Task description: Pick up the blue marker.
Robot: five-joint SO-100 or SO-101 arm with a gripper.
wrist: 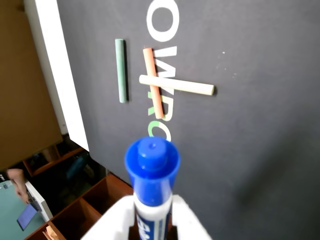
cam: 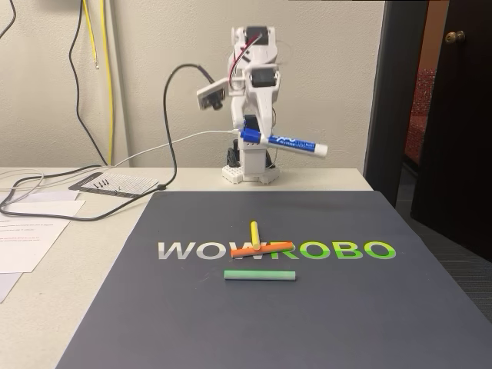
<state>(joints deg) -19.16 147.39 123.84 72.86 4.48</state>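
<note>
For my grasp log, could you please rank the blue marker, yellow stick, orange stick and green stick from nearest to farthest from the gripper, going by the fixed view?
1. Blue marker: clamped in the gripper, raised above the table.
2. Yellow stick: on the mat, its far end reaching closest to the arm.
3. Orange stick: lying crossed with the yellow stick.
4. Green stick: alone, toward the camera.

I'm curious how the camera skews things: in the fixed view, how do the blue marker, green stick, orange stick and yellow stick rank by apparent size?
1. Blue marker, thickest and longest, held in the gripper.
2. Green stick and orange stick: too alike to rank.
3. Yellow stick, though it points away from the camera, so foreshortened.
</note>
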